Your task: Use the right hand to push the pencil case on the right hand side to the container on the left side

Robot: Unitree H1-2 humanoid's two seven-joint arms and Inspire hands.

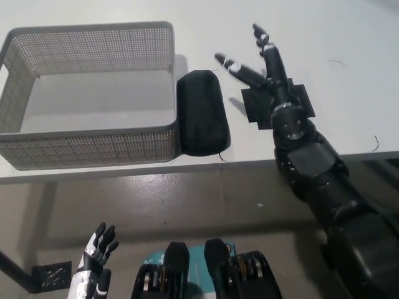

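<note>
- Push looks done: black pencil case [202,121] lies on the bench [349,43], its long side against the right wall of the mesh container [93,143], not inside it.
- Right hand [265,68] is off the case, over a black patch [262,109] further right, fingers [232,64] spread, grasping nothing.
- Container holds nothing visible.
- Left hand [95,265] rests low at near left, below bench edge, fingers apart, empty.
- Left to do, at most: pull the arm away.

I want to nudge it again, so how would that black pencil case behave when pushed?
The pencil case looks soft and rounded, so it may dent. Lying flat and long against the mesh container, it should slide rather than roll. Probably light.
</note>
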